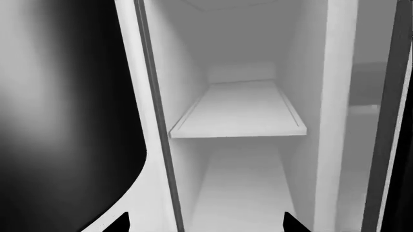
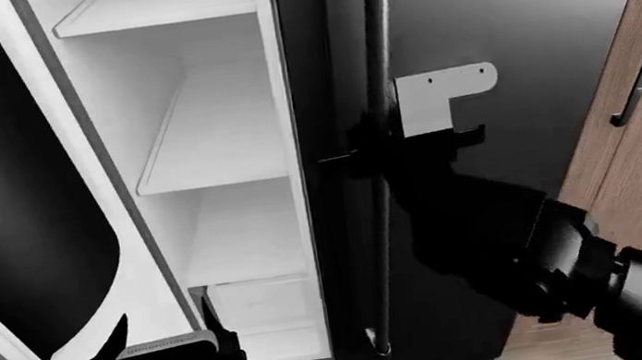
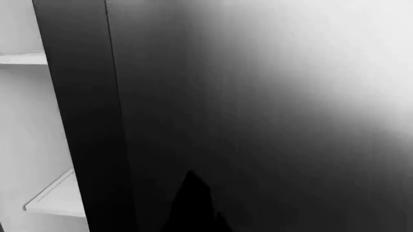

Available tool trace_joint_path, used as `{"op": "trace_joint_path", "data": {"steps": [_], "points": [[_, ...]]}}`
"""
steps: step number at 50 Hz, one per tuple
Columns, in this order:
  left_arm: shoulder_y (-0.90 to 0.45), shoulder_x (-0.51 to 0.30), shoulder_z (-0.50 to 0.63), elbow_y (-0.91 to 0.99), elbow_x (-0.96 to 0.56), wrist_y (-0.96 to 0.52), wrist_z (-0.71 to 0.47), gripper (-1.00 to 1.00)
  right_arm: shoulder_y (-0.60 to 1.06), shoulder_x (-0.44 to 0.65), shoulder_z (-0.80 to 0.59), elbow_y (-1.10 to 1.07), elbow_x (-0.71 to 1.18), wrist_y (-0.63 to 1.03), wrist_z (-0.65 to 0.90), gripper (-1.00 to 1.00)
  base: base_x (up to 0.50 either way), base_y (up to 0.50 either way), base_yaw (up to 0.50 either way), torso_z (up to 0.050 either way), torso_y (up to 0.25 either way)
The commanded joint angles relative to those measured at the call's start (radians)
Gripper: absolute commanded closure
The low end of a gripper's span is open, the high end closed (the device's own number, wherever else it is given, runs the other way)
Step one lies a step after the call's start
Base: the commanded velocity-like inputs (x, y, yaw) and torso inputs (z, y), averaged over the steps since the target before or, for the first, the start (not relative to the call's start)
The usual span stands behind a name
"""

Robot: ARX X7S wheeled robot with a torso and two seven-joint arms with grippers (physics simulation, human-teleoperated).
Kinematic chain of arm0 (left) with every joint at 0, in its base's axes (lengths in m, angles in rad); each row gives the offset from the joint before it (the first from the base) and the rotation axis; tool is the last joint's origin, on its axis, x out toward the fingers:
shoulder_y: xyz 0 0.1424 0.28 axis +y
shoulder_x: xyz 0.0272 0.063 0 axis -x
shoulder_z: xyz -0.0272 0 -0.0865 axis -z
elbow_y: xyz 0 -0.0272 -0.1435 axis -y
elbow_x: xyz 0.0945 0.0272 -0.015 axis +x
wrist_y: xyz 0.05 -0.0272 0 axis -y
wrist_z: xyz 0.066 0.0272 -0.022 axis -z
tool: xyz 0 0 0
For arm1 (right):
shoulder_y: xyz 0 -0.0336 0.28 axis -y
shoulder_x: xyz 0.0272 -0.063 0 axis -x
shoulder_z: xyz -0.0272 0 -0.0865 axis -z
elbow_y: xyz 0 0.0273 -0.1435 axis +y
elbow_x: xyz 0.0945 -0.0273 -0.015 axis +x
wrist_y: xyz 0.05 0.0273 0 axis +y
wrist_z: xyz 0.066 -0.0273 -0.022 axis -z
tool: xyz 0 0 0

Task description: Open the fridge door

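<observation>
The fridge (image 2: 499, 17) stands straight ahead, its left door (image 2: 3, 222) swung open on white shelves (image 2: 211, 148). The left tool (image 2: 158, 355) hangs low before the opening, fingers apart and empty. The right tool (image 2: 416, 141) sits at the slightly open right door's handle (image 2: 377, 154); whether it is clamped cannot be told.

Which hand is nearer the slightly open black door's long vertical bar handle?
Right. The right hand sits right at the bar handle; the left hand is low, by the open white compartment.

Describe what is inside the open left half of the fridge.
Inside the fridge, only bare white shelves show, with nothing on them. The right half stays mostly hidden behind its slightly open black door.
</observation>
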Motion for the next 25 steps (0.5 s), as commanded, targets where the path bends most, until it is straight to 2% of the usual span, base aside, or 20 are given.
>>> {"op": "trace_joint_path", "data": {"steps": [1,25], "points": [[-0.003,0.011,-0.009,0.002,-0.005,-0.018,0.01,-1.0,-0.13,0.24,0.014,-0.372,-0.081,-0.074,0.197,1.0,0.0,0.0,0.0,0.0,0.0],[0.016,0.0,-0.029,0.004,0.006,-0.017,0.022,-1.0,-0.231,0.395,0.055,-0.495,-0.07,-0.154,0.327,1.0,0.0,0.0,0.0,0.0,0.0]]}}
